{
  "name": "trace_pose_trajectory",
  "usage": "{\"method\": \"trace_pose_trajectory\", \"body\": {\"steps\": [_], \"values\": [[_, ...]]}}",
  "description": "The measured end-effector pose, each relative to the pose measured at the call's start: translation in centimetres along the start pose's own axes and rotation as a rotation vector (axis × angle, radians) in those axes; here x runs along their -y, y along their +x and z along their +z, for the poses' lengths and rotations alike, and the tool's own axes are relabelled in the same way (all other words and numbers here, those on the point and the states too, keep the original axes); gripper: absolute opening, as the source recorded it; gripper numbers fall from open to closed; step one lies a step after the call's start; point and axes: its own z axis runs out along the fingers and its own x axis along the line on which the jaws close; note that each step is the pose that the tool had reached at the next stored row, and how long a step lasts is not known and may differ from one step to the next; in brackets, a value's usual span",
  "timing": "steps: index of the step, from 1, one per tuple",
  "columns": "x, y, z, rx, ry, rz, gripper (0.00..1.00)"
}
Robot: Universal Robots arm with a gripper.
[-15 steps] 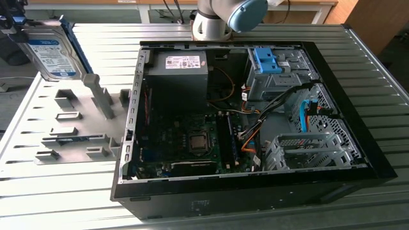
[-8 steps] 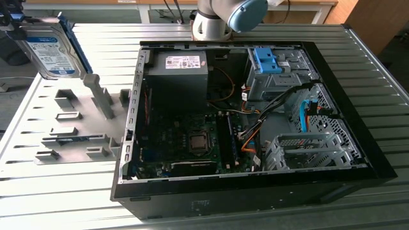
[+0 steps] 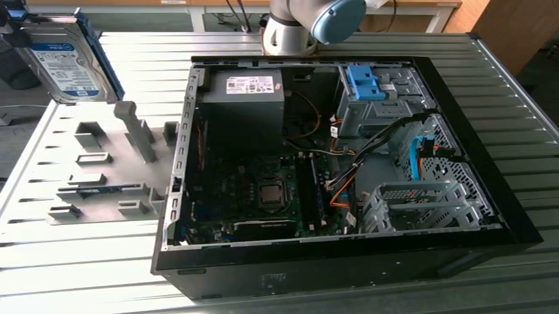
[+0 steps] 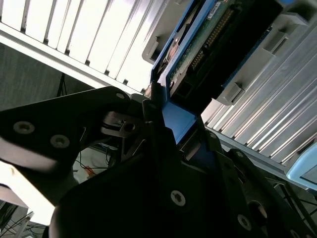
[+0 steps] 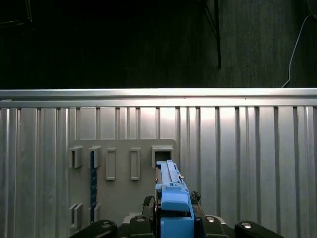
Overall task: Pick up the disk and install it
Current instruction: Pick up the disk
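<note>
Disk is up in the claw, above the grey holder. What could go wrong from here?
1. The claw seems to grip the disk only by its blue frame's edge, so it may pivot or slip.
2. Loose cables cross the open case beside the metal cage and could snag it.

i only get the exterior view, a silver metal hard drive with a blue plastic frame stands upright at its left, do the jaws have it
observer: yes, in the second wrist view the black jaws are clamped on the blue plastic frame of the silver metal hard drive
operator: which face shows there
observer: its green circuit board
operator: what does it line up with
observer: in the first wrist view it is edge-on, in line with a rectangular slot in the grey fixture plate
</note>
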Motion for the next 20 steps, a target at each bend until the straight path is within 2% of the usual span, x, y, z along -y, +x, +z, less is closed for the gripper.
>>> {"method": "trace_pose_trajectory", "body": {"steps": [20], "values": [[-0.06, -0.05, -2.99, 0.0000, 0.0000, 0.000, 0.37]]}}
